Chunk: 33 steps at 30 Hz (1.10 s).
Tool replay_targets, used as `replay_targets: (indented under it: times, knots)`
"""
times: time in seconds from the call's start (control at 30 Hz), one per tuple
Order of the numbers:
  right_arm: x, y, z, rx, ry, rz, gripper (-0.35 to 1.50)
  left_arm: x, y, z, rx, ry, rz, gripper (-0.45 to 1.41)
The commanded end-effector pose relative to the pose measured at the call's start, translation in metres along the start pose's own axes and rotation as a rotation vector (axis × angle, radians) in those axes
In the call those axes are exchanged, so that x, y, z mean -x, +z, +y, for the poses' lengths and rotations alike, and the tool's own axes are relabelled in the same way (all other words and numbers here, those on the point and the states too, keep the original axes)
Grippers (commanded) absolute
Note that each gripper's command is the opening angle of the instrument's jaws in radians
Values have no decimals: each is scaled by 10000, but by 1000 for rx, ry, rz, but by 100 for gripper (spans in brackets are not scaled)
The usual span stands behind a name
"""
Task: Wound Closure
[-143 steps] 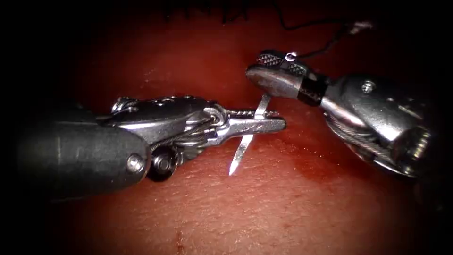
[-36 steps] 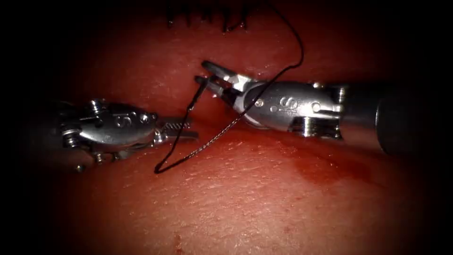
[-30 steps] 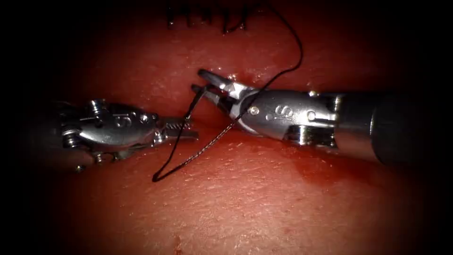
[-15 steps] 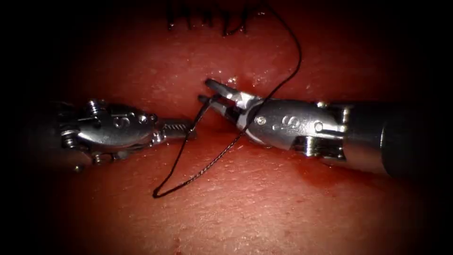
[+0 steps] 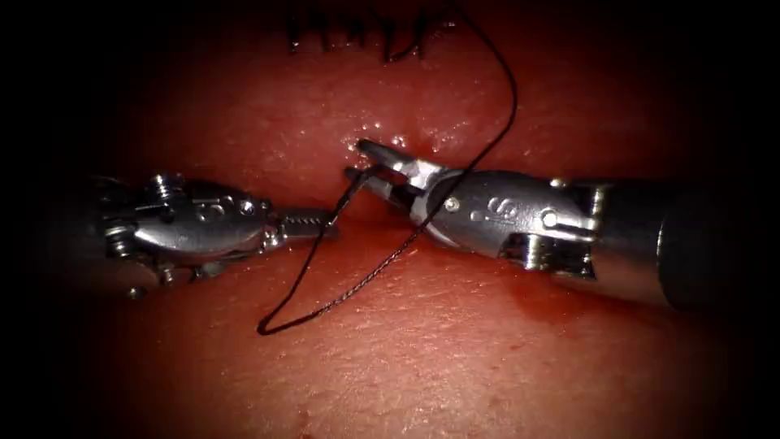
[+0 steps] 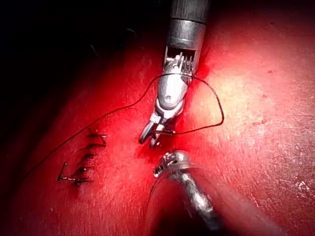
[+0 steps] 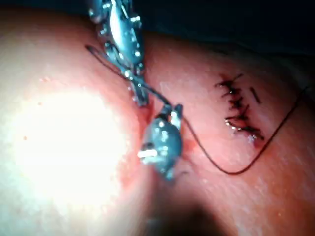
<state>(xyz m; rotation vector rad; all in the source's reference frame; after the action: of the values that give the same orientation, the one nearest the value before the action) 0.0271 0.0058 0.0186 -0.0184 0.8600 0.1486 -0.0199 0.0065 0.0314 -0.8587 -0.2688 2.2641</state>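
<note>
Endoscope view | left tool (image 5: 325, 223) fingers closed behind thread (image 5: 357, 280); right tool (image 5: 357, 160) fingers apart around thread

Silver wristed tools (image 5: 487, 215), dark shafts (image 5: 699, 248)

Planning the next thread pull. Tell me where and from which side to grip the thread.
Probably the free span of thread lying loose on the tissue, taken from above; it runs across the right tool. The left tool is shut without holding the thread; the right tool stands open around it.
</note>
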Motion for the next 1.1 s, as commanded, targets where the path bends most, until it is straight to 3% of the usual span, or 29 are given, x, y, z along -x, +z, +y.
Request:
replay_targets:
  times: [0.03, 0.43, 0.67, 1.1]
  knots:
    - [2, 7, -8, -6, -4, -3, -35, 0, 8, 1, 1, 0, 0, -28]
    - [11, 9, -15, -51, 20, -36, -35, 0, 8, 1, 0, 0, -3, -30]
    - [22, 12, -18, -80, 126, -78, -35, 0, 8, 1, -1, 6, -2, -32]
    - [34, 12, -34, -158, 124, -124, -35, 0, 7, 1, 3, 6, -2, -32]
